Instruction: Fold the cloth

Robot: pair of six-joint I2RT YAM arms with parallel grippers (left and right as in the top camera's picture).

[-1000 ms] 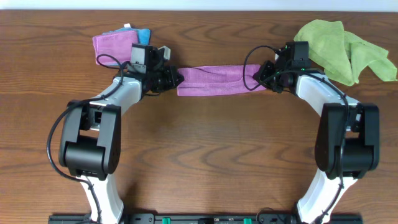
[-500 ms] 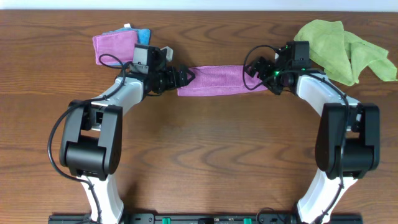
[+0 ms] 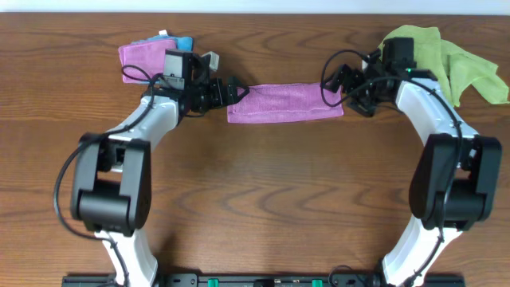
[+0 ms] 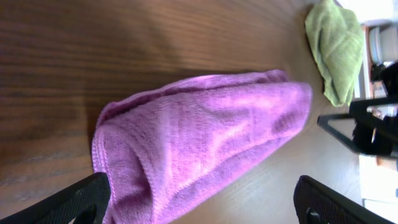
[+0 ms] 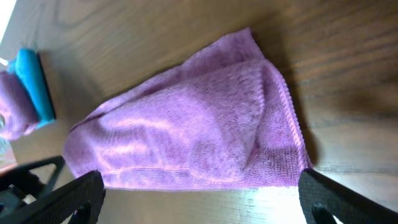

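Open table [image 3: 263,175] before cloth [image 3: 283,104]; green cloth [image 3: 434,56] crowds right.

white links [image 3: 151,126], black joints [image 3: 111,187], looping black cables [image 3: 65,171] — left end effector [image 3: 237,89], right end effector [image 3: 339,89] black.

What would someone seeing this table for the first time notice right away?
A purple cloth folded into a long strip lies between the arms, with the left claw and right claw open at its two ends. A crumpled lime-green cloth sits at the far right, and a second purple cloth rests at the far left.
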